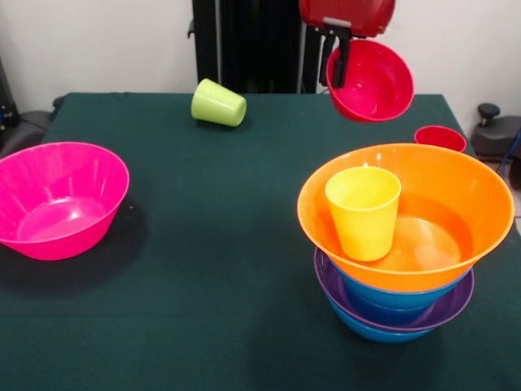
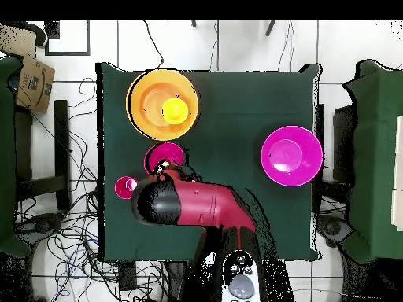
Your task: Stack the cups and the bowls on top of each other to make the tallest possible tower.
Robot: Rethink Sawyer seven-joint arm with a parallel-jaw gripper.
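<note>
My gripper (image 1: 339, 72) is shut on the rim of the small red bowl (image 1: 374, 81) and holds it tilted in the air, behind and above the tower. The tower (image 1: 395, 305) stands at the right: blue and purple bowls lowest, then the wide orange bowl (image 1: 444, 175) with the yellow cup (image 1: 363, 210) upright inside it. The red cup (image 1: 440, 137) stands behind the tower. The lime green cup (image 1: 218, 103) lies on its side at the far middle. The large pink bowl (image 1: 57, 199) sits upright at the left. The small translucent blue bowl is not visible.
In the overhead view the arm (image 2: 197, 204) covers the table's near part. The red bowl (image 2: 161, 153) hangs beside the orange bowl (image 2: 146, 98), the red cup (image 2: 125, 187) is near the table edge, and the pink bowl (image 2: 291, 155) sits apart. Chairs and cables surround the table.
</note>
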